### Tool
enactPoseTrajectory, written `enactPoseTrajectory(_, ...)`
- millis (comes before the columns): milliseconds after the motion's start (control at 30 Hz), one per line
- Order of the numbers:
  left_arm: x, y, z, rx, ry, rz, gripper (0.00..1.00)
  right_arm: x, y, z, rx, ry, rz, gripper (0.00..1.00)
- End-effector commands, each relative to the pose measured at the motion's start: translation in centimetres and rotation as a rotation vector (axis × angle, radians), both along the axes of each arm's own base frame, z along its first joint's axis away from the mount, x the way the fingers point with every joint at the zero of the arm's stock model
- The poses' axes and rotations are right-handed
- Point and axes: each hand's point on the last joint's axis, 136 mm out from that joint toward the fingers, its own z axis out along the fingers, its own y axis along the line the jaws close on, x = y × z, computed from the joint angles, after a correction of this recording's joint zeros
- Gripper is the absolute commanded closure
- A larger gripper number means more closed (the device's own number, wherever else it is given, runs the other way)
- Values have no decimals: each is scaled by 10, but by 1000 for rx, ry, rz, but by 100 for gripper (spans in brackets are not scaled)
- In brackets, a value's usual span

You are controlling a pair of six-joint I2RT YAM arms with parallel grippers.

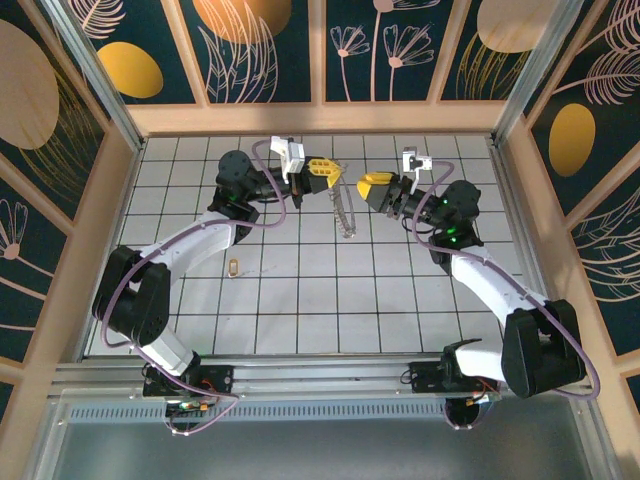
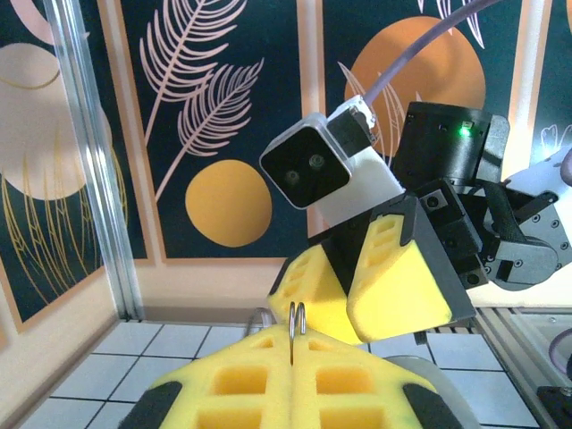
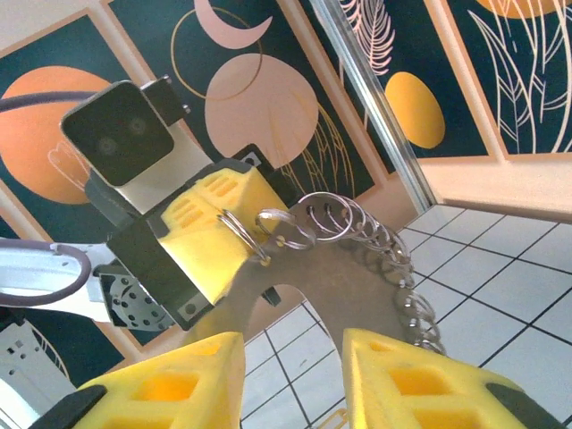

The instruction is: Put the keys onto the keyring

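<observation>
tabletop (image 1: 300, 320): tiled | left gripper (image 1: 328, 170): clamped on keyring (image 1: 344, 212), hanging at 12 o'clock of centre | right gripper (image 1: 368, 187): jaws apart, empty | keyring: probably light, floppy, slippery, so pinch one ring | key (image 1: 233, 267): flat at 9 o'clock, thin, best taken by its head

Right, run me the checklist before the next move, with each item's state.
1. Hold of the left gripper on the keyring: ok, shut on a ring.
2. The key found: ok, on the tiled floor beside the left arm.
3. That key in the right gripper: not ok, jaws apart, no key between them.
4. The keyring's lower end off the tiles: cannot tell.
5. Space between the grippers: ok, a gap in the top view.
</observation>
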Motion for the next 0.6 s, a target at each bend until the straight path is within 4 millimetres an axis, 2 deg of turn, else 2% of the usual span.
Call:
enactPoseTrajectory(0,-2,-4,13,-7,-14,-35,100,-11,3,30,15,-140,41,67)
enactPoseTrajectory(300,0,-8,13,15,31,-74,100,-17,9,51,18,-206,123,67)
enactPoseTrajectory(567,-2,-9,15,23,41,-88,100,-13,13,53,49,-188,168,69)
